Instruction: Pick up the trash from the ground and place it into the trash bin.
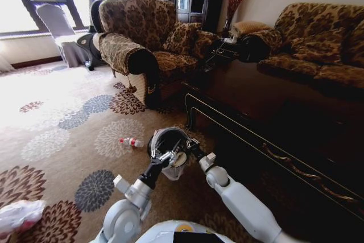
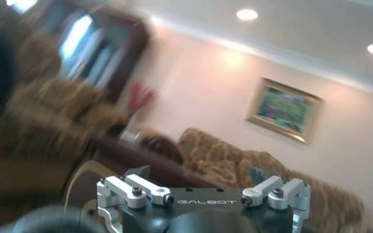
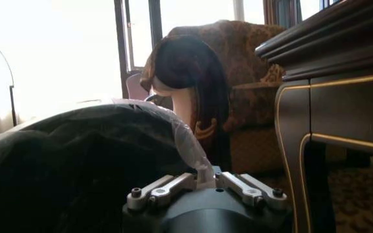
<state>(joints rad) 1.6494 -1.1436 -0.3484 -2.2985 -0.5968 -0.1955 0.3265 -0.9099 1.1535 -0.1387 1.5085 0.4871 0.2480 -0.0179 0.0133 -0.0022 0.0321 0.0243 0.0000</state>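
Note:
The trash bin [image 1: 169, 139], round and black with a pale plastic liner, stands on the carpet just in front of both arms. My right gripper [image 1: 191, 147] is at its right rim, and in the right wrist view my right gripper [image 3: 207, 178] is shut on a fold of the liner [image 3: 190, 145]. At the bin's near rim my left gripper [image 1: 163, 155] points upward; in its own view the left gripper [image 2: 198, 174] is open with nothing between the fingers. A clear bottle with a red label [image 1: 132, 141] lies left of the bin. A pink-white bag [image 1: 20, 214] lies at the near left.
A dark wooden coffee table [image 1: 267, 123] runs close along the right of the bin. A patterned armchair [image 1: 148, 38] stands behind, a sofa [image 1: 318, 44] at the back right. Open flowered carpet [image 1: 62, 129] spreads to the left.

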